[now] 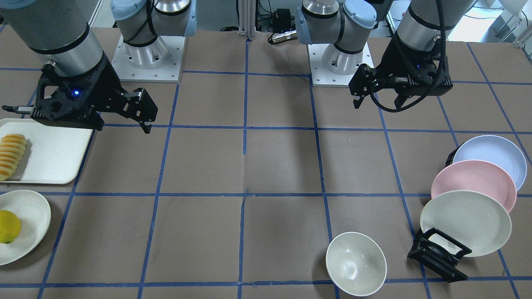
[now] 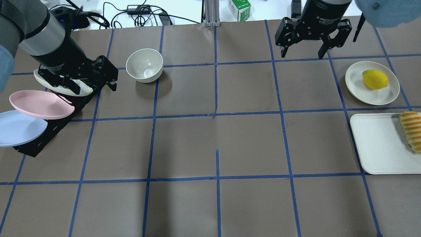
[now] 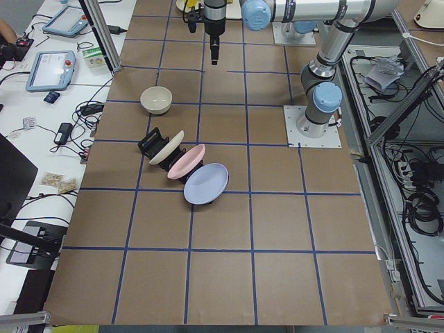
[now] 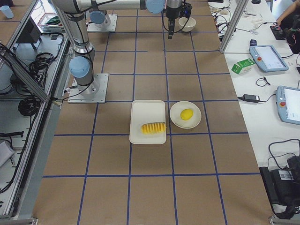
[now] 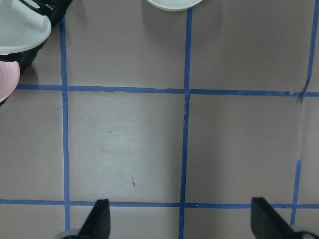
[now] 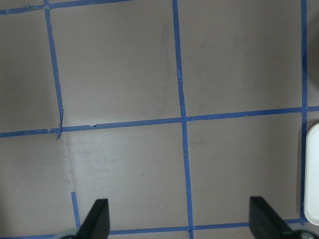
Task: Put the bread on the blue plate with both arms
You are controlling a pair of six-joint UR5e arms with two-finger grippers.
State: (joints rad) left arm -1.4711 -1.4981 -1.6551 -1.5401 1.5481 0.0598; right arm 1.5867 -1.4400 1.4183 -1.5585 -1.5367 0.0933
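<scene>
The bread, a ridged yellow-orange loaf, lies on a white tray at the table's right end; it also shows in the front view. The blue plate leans in a black rack at the left end, behind a pink plate; the front view shows the blue plate too. My left gripper hovers open and empty near the rack. My right gripper hovers open and empty at the far right, apart from the tray. Both wrist views show only bare table between open fingers.
A cream plate with a yellow lemon sits beyond the tray. A cream bowl stands right of the rack. A cream-white plate leans at the rack's front. Blue tape lines grid the brown table.
</scene>
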